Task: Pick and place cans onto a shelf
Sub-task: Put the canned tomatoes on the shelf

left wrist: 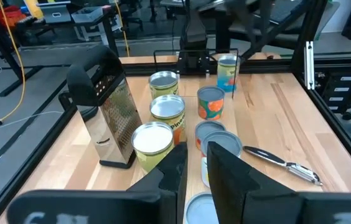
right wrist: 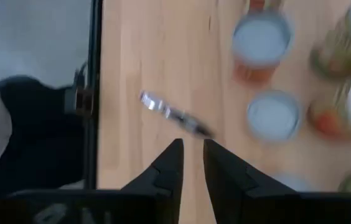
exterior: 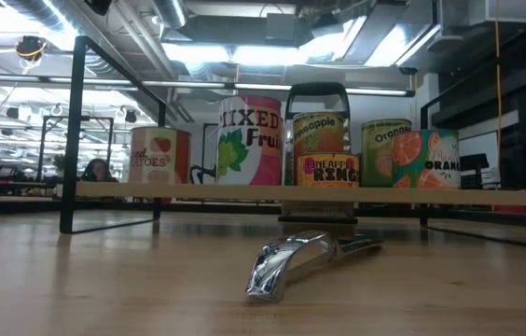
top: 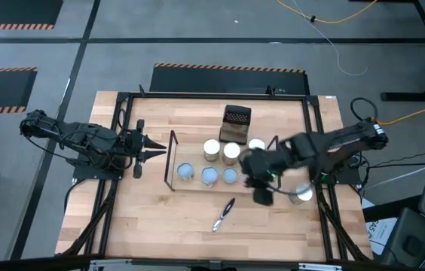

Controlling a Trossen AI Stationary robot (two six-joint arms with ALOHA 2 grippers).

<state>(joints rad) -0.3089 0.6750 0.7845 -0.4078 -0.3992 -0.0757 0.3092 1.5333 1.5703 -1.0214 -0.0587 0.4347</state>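
Several cans stand upright on the shelf (top: 172, 159), a low black wire rack with a light board (exterior: 300, 192), in two rows (top: 209, 175) (top: 231, 150); their labels show in the low view (exterior: 249, 140). One more can (top: 301, 194) stands on the table at the right. My right gripper (top: 258, 193) hovers between this can and the shelf, slightly open and empty, over bare table (right wrist: 192, 149). My left gripper (top: 154, 151) waits left of the shelf, slightly open and empty (left wrist: 195, 163). Neither gripper shows in the low view.
A dark metal grater (top: 235, 117) stands upright behind the shelf (left wrist: 104, 106). A shiny silver hand tool (top: 224, 214) lies on the table in front of the shelf (exterior: 300, 257). The black outer frame (top: 122, 98) rings the table.
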